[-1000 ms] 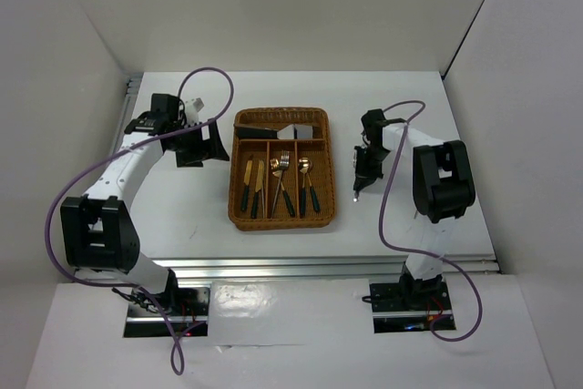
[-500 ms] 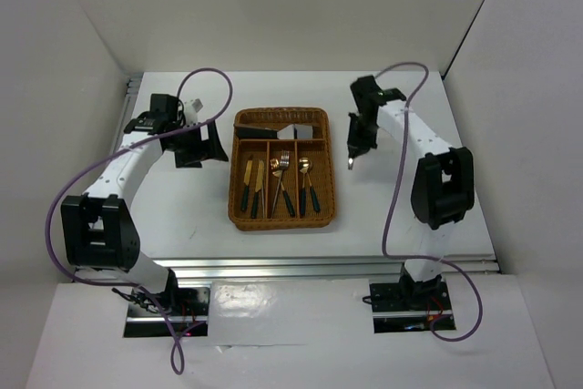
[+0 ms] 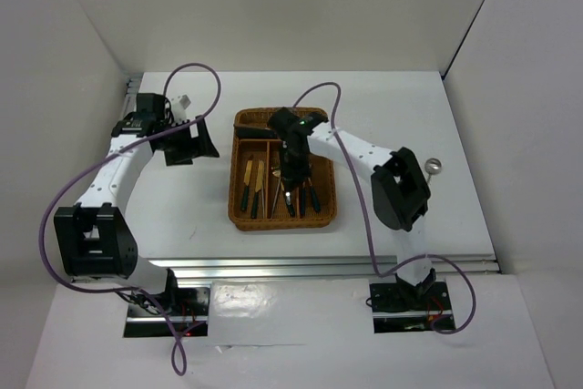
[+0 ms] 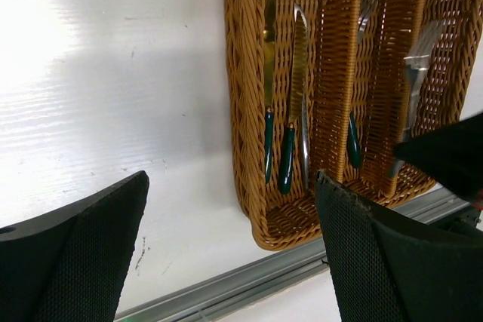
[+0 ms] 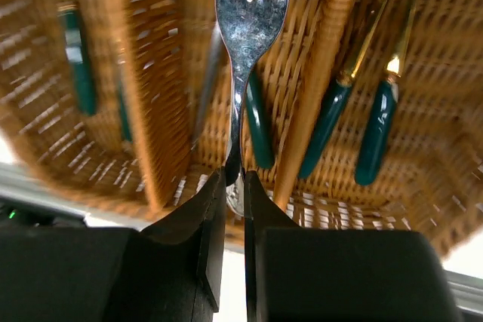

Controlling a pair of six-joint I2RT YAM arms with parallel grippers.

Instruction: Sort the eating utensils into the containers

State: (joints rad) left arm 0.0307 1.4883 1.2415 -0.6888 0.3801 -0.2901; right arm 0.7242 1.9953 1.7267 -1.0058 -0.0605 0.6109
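Observation:
The brown wicker tray (image 3: pixel 235 209) sits mid-table. My right gripper (image 3: pixel 290 173) hangs over its middle long slot, shut on the handle of a silver fork (image 5: pixel 249 20), tines pointing away from the wrist. A green-handled utensil and a silver-handled one lie below it in that slot (image 5: pixel 256 122). Two gold knives (image 3: pixel 252 187) lie in the left slot and also show in the left wrist view (image 4: pixel 294 96). Two gold spoons (image 5: pixel 377 126) lie in the right slot. My left gripper (image 3: pixel 187 143) is open and empty, left of the tray (image 4: pixel 241 111). The arm hides most of the crosswise slot.
A small silver spoon head (image 3: pixel 434 167) lies on the table right of the tray, beside the right arm's elbow. The table's metal front rail (image 4: pixel 249 292) runs just past the tray's near end. White walls close in the sides and back.
My right arm has swung from the table right of the tray to above its middle slot, carrying the fork. My left gripper has shifted slightly left.

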